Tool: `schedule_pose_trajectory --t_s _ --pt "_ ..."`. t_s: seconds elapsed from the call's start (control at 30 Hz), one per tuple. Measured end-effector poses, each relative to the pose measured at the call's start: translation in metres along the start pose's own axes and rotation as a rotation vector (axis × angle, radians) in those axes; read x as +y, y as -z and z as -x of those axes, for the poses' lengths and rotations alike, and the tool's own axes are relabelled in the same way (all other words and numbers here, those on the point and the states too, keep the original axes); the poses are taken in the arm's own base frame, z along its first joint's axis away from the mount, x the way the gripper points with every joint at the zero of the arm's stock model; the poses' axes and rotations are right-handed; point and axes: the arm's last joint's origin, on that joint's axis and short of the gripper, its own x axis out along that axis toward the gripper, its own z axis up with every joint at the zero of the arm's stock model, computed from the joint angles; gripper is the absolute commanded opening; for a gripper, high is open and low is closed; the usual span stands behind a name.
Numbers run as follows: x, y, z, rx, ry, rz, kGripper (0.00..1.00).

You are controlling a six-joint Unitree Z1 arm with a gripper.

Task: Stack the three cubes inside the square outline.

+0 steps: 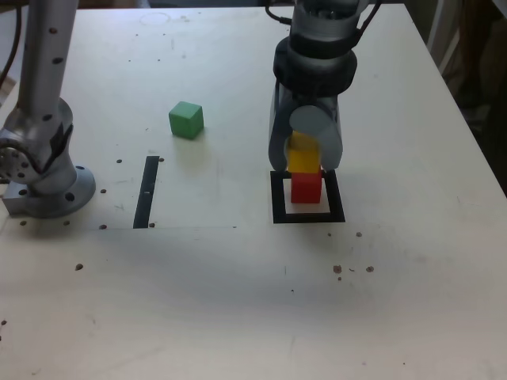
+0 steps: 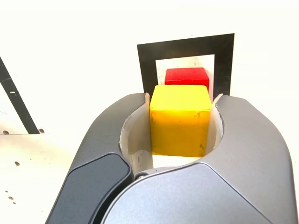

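Red cube sits inside the square outline; your gripper is closed on the yellow cube — stacking unfinished. You have the green cube left — well apart.

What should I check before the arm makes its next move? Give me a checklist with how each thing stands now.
1. Red cube within the square outline: ok.
2. Yellow cube between the claw's fingers: ok.
3. Yellow cube lined up over the red one: roughly, but exact alignment cannot tell.
4. Yellow cube's weight resting on the red: cannot tell.
5. Green cube stacked: not ok, it sits apart on the table.
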Motion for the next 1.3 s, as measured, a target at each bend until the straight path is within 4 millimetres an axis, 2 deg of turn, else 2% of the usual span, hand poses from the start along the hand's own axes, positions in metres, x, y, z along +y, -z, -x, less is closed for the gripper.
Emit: schedule_pose_trajectory --t_s 0.27,0.43,0.57,0.83,0.93,1.1,1.3 --pt "-0.001 -0.001 -0.005 0.011 0.006 -0.007 0.33" --pt "-0.001 -0.005 -0.007 0.005 0.011 -0.013 0.39" --pt "-0.002 -0.008 -0.009 0.003 0.013 -0.017 0.51" --pt "-0.001 -0.010 -0.010 -0.008 0.017 -0.029 0.88" --pt "-0.001 -0.010 -0.010 -0.008 0.013 -0.031 0.98" --pt "0.001 -0.006 -0.005 -0.016 -0.001 -0.030 0.99" --pt "0.006 0.013 0.016 -0.038 -0.025 -0.025 0.99"
